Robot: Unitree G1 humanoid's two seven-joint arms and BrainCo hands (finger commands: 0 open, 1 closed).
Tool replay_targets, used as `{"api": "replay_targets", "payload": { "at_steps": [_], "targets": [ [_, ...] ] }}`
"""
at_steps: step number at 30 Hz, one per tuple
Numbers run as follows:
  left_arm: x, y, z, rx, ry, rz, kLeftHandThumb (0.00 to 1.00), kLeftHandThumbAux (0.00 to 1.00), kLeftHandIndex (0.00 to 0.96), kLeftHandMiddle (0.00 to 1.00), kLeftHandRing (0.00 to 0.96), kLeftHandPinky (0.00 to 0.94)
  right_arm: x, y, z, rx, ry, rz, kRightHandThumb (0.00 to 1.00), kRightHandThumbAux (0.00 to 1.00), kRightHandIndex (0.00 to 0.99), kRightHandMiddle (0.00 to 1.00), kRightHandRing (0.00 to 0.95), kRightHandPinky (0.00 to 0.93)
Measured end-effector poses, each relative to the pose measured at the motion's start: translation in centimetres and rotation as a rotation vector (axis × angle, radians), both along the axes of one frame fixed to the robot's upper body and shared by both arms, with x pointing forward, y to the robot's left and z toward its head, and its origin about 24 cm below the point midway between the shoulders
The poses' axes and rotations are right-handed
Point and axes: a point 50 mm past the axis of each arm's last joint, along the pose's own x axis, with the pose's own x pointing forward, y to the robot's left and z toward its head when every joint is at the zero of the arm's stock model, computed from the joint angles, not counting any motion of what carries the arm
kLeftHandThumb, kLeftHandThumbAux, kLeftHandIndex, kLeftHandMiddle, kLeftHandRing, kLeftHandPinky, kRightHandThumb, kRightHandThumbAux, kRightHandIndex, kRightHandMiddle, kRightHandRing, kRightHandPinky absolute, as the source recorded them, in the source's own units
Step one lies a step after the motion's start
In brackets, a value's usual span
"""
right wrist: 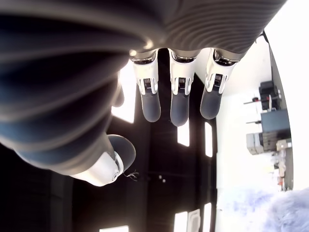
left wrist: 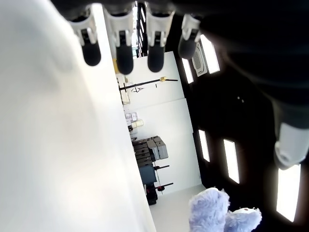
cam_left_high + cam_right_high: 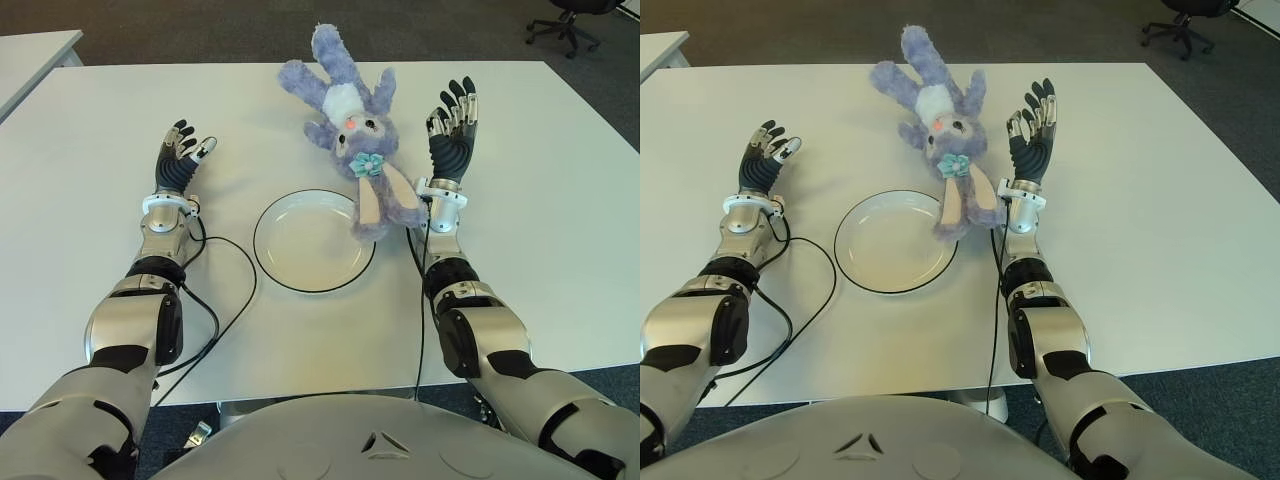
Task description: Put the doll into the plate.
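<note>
A purple plush rabbit doll (image 3: 352, 130) lies on the white table (image 3: 560, 200), one long ear overlapping the far right rim of the white plate (image 3: 312, 240). My right hand (image 3: 455, 125) stands just right of the doll, palm facing left, fingers spread and holding nothing. My left hand (image 3: 182, 152) shows left of the plate, fingers relaxed and bare. The left wrist view catches a bit of the doll's fur (image 2: 224, 215) beyond straight fingertips (image 2: 124, 58). In the right wrist view the fingers (image 1: 178, 101) are extended with nothing in them.
Black cables (image 3: 225, 300) run from each wrist across the table toward its near edge. Another white table's corner (image 3: 30, 60) is at the far left. An office chair (image 3: 570, 20) stands on the dark floor at the far right.
</note>
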Motion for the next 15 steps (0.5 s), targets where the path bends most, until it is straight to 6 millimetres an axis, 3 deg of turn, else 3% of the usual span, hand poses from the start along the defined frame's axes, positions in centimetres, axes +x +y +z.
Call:
{"api": "replay_targets", "payload": {
  "at_steps": [11, 15],
  "targets": [
    [0.0, 0.0, 0.0, 0.0, 0.0, 0.0, 0.0, 0.525, 0.0, 0.13, 0.124, 0.101, -0.11, 0.27, 0.18, -0.013, -0.014, 0.003, 0.736, 0.711, 0.038, 0.122, 0.135, 0.176],
    [0.0, 0.0, 0.0, 0.0, 0.0, 0.0, 0.0, 0.524, 0.0, 0.137, 0.133, 0.098, -0.17, 0.42, 0.25, -0.021, -0.021, 0.008, 0.695, 0.706, 0.036, 0.122, 0.131, 0.168]
  ]
}}
